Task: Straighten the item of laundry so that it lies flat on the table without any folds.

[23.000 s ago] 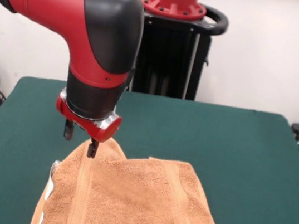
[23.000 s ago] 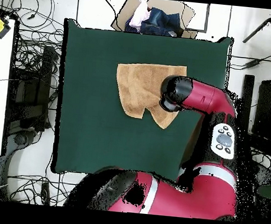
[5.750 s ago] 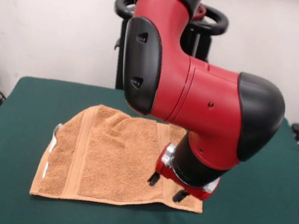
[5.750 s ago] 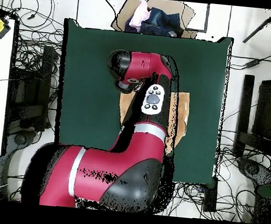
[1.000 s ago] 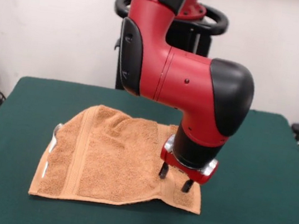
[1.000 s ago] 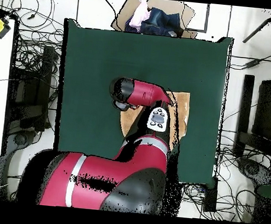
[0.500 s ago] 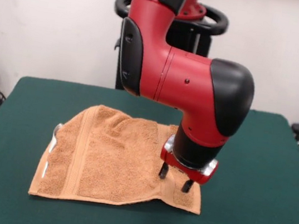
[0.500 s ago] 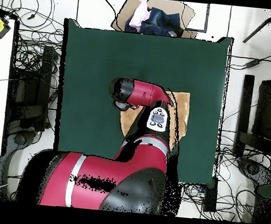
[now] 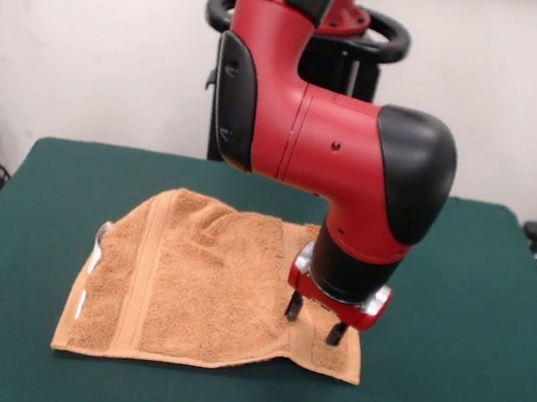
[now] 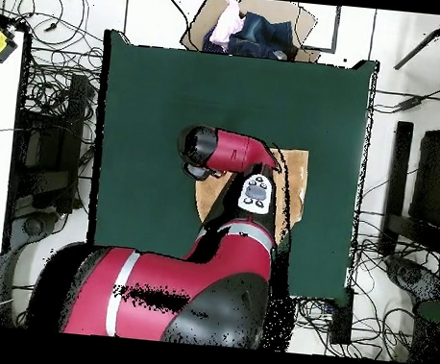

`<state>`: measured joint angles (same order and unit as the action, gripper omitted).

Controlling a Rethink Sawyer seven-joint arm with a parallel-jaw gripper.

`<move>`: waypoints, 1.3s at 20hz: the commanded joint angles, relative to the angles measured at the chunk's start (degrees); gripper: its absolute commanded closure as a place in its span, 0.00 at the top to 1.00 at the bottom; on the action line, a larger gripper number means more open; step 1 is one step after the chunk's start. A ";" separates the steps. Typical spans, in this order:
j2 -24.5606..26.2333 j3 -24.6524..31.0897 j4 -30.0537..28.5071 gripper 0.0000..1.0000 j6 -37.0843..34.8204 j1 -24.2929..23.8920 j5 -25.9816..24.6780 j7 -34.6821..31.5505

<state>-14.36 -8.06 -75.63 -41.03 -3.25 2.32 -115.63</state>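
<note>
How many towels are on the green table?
1. The orange-tan towel lies spread on the green table, under the gripper, which hangs open over its right corner in the front view. The arm hides most of it from overhead, but no other towel shows.

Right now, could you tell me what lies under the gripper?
The towel lies under the open gripper, near its right corner, spread on the table. The arm hides most of it from overhead.
</note>
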 commanded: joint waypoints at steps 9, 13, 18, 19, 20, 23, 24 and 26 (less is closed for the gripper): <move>8.41 1.10 2.38 1.00 8.70 -0.81 1.27 -12.14; 9.66 0.16 5.60 1.00 6.29 -0.02 2.54 -14.35; 11.37 -0.85 8.87 1.00 4.65 0.64 3.46 -16.00; 11.41 -0.88 9.12 1.00 4.69 0.70 3.62 -16.07; 11.49 -0.90 9.46 1.00 4.66 0.77 3.81 -16.15; 12.25 -1.23 11.12 1.00 4.03 1.12 4.59 -16.55; 12.49 -1.35 11.63 1.00 3.80 1.21 4.78 -16.66; 12.85 -1.57 12.43 1.00 3.42 1.35 5.10 -16.86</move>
<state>-10.64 -10.66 -68.79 -50.22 -2.04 5.08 -115.63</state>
